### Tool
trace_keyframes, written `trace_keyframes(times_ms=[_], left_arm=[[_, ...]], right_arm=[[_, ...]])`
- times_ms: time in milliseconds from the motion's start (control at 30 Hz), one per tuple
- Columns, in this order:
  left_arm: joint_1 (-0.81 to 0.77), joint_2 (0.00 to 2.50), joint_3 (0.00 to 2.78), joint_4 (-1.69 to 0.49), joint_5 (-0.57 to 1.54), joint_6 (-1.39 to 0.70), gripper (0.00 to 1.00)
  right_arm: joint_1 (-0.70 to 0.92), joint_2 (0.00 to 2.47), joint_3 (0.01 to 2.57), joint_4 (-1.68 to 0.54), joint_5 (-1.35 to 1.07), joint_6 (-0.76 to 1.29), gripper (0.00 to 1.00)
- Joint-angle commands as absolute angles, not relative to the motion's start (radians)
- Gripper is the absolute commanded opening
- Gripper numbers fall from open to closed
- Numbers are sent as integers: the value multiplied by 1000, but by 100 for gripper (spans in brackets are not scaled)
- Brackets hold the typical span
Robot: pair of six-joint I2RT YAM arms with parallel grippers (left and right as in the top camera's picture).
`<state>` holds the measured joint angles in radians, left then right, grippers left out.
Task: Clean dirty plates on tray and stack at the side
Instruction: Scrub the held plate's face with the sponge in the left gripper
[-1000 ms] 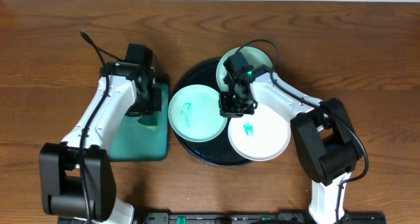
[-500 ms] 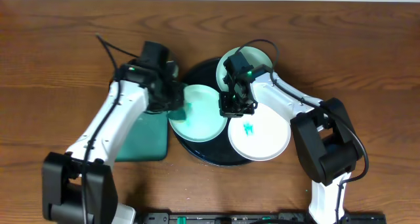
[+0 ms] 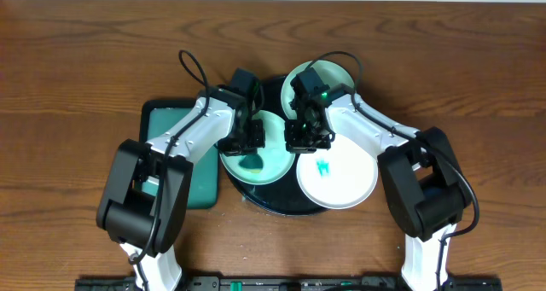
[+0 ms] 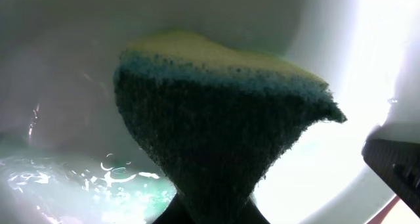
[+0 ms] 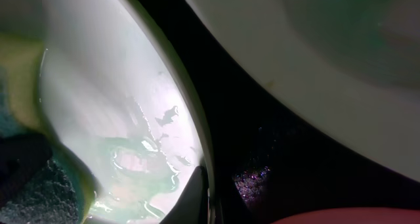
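3 plates: small, round, shallow, all on the tray [image 3: 273, 199]; left mint plate [image 3: 275, 161], far mint plate [image 3: 337, 76], white plate [image 3: 345, 187].
Tray: wide, round, glossy black with a raised rim, in the middle of the desk [image 3: 68, 61].
Left arm pose: stretched from the near edge over the teal tray [image 3: 183, 193], elbow bent, wrist tipped down onto the left mint plate.
Left fingers [image 3: 245, 139]: clenched on the sponge [image 4: 223, 132], pressing it to the wet plate.
Sponge: soft yellow foam back, coarse dark green scouring face, squeezed to a narrow waist at the grip.
Right arm pose: folded in from the near right, forearm across the white plate's far edge, wrist pointing down between the 3 plates.
Right fingers [image 3: 307, 137]: closed tight, apparently pinching the right rim of the left mint plate.
Left mint plate surface: glossy and wet, with a thinned teal film and small droplets.
White plate: glossy, with 1 teal-blue smear near its centre, overhanging the tray's near-right rim.
Far mint plate: pale green, partly hidden under the right arm, at the tray's far edge.
Teal tray: rectangular with rounded corners, just left of the black tray.
Desk: brown wood with visible grain.
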<state>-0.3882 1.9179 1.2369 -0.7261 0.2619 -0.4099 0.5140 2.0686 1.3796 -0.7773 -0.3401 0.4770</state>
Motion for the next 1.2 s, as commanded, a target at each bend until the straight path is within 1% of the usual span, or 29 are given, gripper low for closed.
trace_keyframes(times_ms=[0, 167, 267, 333, 400, 667, 767, 800, 867, 933, 1000, 1100, 1167], left_arm=[[-377, 1952, 1230, -743, 100, -463, 7], [-376, 1952, 1235, -770, 20, -469, 8], [-376, 1951, 1237, -776, 22, -463, 34], [-377, 1950, 1237, -777, 30, -443, 38], [-377, 1947, 1237, -779, 37, -435, 48], [-377, 1873, 1237, -780, 64, -397, 49], [-377, 1821, 1237, -784, 68, -397, 52], [-377, 1805, 1237, -787, 81, -397, 54], [-377, 1789, 1237, -788, 125, -386, 54], [-377, 1788, 1237, -787, 189, -361, 58], [-377, 1793, 1237, -788, 226, -348, 59], [-377, 1793, 1237, -784, 225, -348, 59], [-377, 1794, 1236, -783, 225, -348, 56]], right_arm=[[529, 2132, 1343, -802, -345, 447, 1], [529, 2132, 1343, -804, -345, 447, 1], [529, 2132, 1343, -804, -345, 447, 1], [529, 2132, 1343, -804, -345, 447, 1], [529, 2132, 1343, -804, -345, 447, 1], [529, 2132, 1343, -804, -345, 448, 1], [529, 2132, 1343, -805, -345, 448, 1], [529, 2132, 1343, -805, -345, 448, 1], [529, 2132, 1343, -804, -345, 448, 1], [529, 2132, 1343, -804, -345, 448, 1], [529, 2132, 1343, -804, -345, 448, 1], [529, 2132, 1343, -805, -346, 448, 1], [529, 2132, 1343, -805, -346, 448, 1]])
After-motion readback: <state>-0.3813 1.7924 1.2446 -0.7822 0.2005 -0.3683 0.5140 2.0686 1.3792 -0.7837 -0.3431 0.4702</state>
